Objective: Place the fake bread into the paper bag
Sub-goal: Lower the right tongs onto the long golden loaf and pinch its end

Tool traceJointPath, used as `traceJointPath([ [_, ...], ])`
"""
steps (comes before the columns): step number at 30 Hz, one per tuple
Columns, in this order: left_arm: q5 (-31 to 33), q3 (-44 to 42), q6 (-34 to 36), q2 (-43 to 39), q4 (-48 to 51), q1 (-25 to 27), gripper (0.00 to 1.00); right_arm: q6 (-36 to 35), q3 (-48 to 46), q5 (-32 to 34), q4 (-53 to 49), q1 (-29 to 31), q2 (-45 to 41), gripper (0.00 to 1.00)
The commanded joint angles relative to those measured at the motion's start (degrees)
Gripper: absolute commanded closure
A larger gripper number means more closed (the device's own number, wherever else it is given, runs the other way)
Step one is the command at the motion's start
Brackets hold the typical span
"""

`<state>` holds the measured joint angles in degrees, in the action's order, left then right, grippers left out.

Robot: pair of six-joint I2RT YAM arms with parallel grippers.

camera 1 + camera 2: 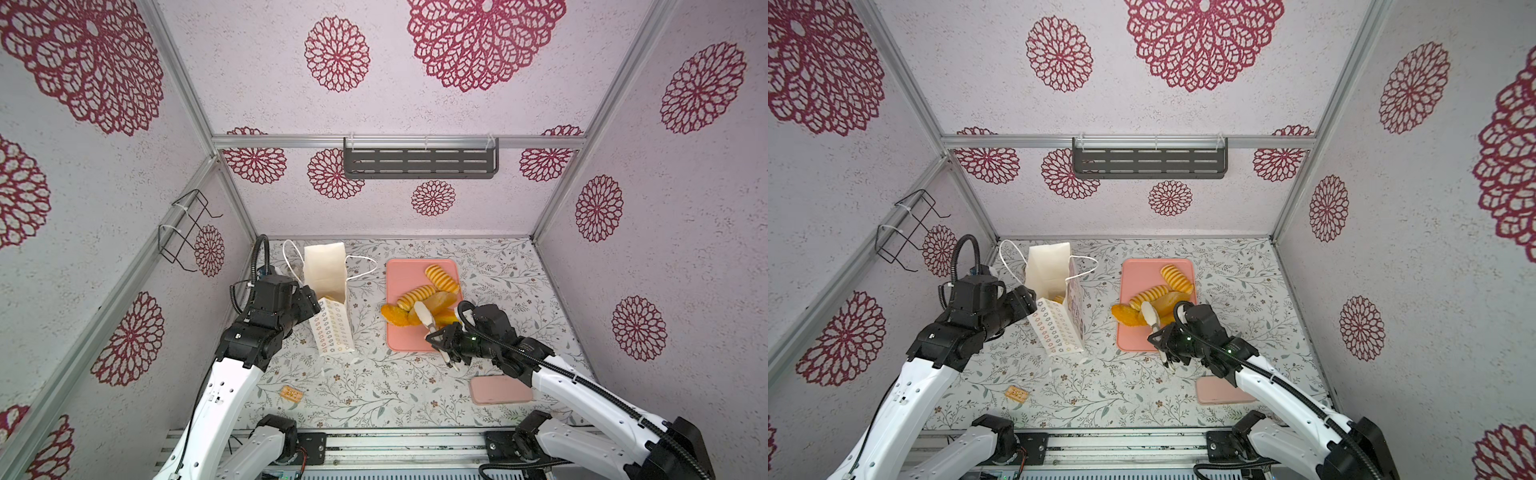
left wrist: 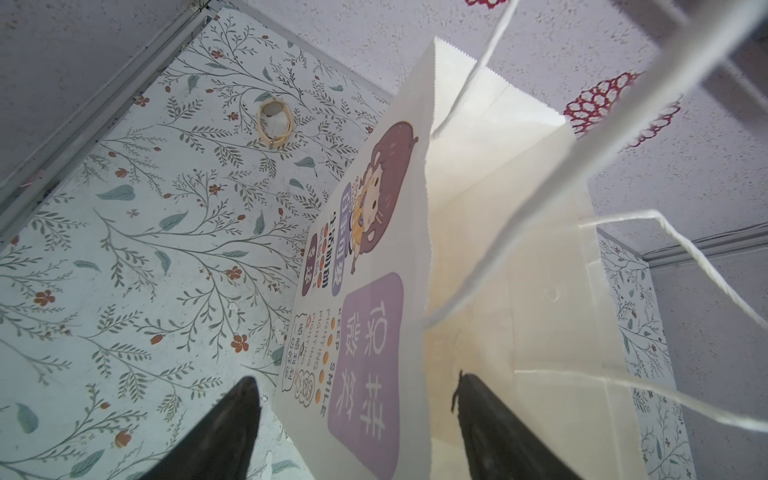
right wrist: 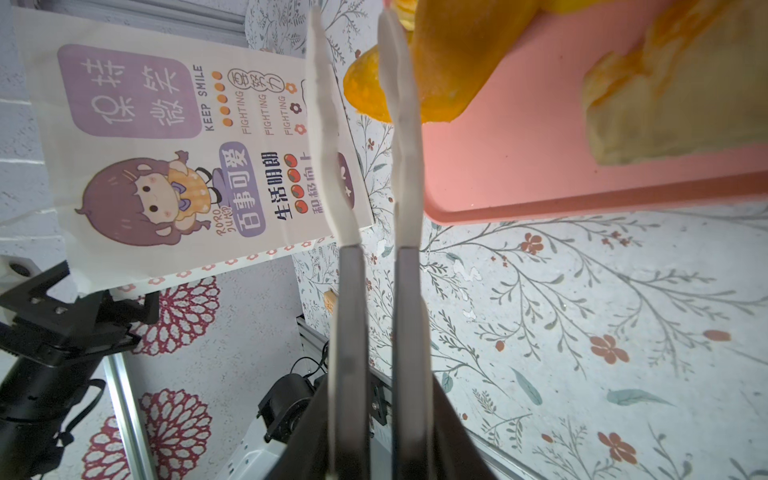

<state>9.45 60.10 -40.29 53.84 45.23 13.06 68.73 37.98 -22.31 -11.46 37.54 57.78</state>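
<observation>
Top views both show the left arm (image 1: 232,374) reaching forward along the left side of the table (image 1: 395,399). Its wrist is level with the rim of the paper bag (image 1: 332,328), which stands upright at the back left with its mouth open. The left gripper (image 1: 309,302) sits at the bag's near corner. From the left wrist, its 2 fingers (image 2: 224,432) are wide apart, 1 outside the printed wall and 1 inside the mouth, with the paper loose between them.

The right arm (image 1: 582,386) comes in low from the near right, bent toward the middle. The right gripper (image 1: 440,336) is clamped on the metal handles of a pair of tongs (image 1: 424,316). The tongs' 2 white tips lie over the fake bread (image 1: 442,278), which is piled on the pink tray (image 1: 405,270) right of the bag. From the right wrist, only a narrow gap separates the tips, with nothing between them.
</observation>
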Motion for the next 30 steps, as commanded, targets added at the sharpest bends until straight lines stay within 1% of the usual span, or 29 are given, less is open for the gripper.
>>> traceJointPath([
  [1,-0.34,-0.85,0.83,-0.92,-0.43,-0.59,0.22,1.21,0.54,1.11,2.24,0.59,-0.42,0.61],
  [4,-0.45,-1.06,0.74,-1.11,-0.53,-0.75,0.22,1.64,-0.21,1.34,2.06,0.84,-0.82,0.56],
  [7,-0.61,-1.13,0.81,-1.21,-0.53,-0.75,0.22,2.5,-1.23,1.21,2.5,0.95,-1.51,0.54],
  [22,-5.5,-1.22,0.66,0.95,-4.18,-0.82,0.19,5.27,-5.17,1.26,3.11,1.88,-5.56,0.52],
  [30,-6.51,-1.3,0.09,1.37,-4.56,-0.84,0.19,5.44,-6.42,0.62,7.5,1.84,-2.94,0.5],
])
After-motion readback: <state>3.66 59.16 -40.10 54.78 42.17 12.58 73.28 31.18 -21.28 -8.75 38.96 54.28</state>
